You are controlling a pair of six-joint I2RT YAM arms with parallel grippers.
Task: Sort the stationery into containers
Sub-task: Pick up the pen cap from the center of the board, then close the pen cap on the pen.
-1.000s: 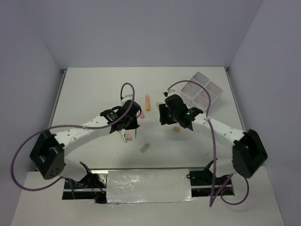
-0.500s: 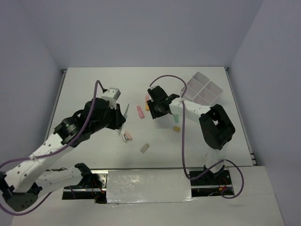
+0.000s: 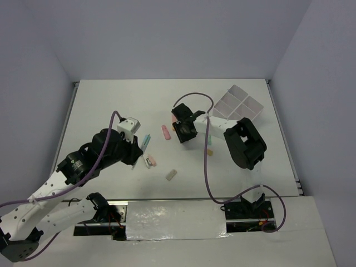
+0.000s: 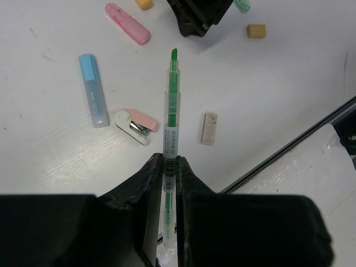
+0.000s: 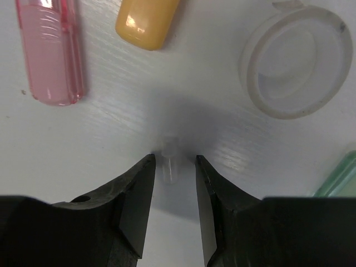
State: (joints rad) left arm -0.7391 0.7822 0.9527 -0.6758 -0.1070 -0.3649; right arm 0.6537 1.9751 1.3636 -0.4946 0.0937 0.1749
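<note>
**Held item:** green pen [image 4: 172,105], slim clear barrel with green core and green tip. It is clamped around its middle between the closed fingers of the left gripper [image 4: 168,162], above the table [image 3: 111,105], tip pointing away from the wrist. A white label on the barrel carries a barcode and fine print too small to read.

**Right gripper** [image 5: 173,161]: down at the table surface, fingers [image 5: 136,189] parted. A small clear cap [image 5: 168,166] lies between them, with a gap showing on each side.

**Loose near the right gripper:**
- pink marker [image 5: 50,50], translucent
- orange piece [image 5: 146,21], rounded end
- tape ring [image 5: 295,58], clear, lying flat
- mint piece [image 5: 338,179], only an edge in view

**Loose near the left gripper:**
- blue marker [image 4: 93,90], with a pale label whose print is illegible
- stapler [image 4: 136,125], pink and white, just left of the pen
- eraser [image 4: 209,128], beige bar, right of the pen
- tan cube [image 4: 256,30]

**Container:** tray [image 3: 229,90], white, split by a cross divider into four. It sits at the far right of the table, turned corner-on, well apart from the stationery.
</note>
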